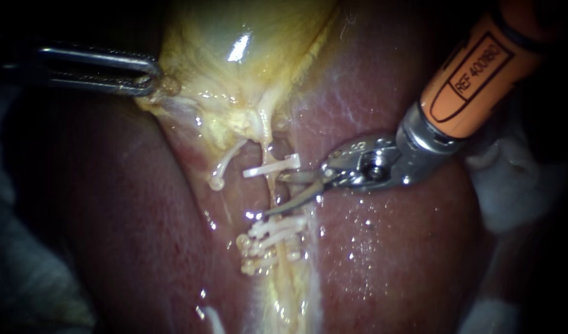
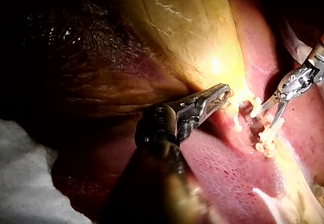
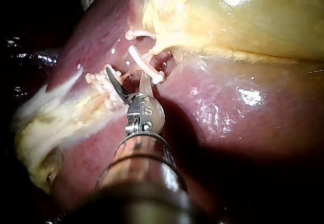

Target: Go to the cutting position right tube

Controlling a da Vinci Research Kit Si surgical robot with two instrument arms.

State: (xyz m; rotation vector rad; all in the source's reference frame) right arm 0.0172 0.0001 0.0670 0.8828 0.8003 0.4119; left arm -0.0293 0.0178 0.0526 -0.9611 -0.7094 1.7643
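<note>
The right instrument's end effector (image 1: 273, 195), a pair of blades, is standing partly open astride the right tube (image 1: 278, 201), gripping nothing, between a single clip (image 1: 271, 168) and a cluster of clips (image 1: 275, 238). The liver (image 1: 395, 260) is lying underneath. Farther off, the left instrument's end effector (image 1: 155, 77) is clamping the gallbladder (image 1: 234, 55) at its edge.

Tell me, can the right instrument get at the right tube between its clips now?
Probably yes. The right instrument has its jaws open at the right tube, between the upper clip and the lower clips; nothing blocks it. The left instrument grips the gallbladder.
</note>
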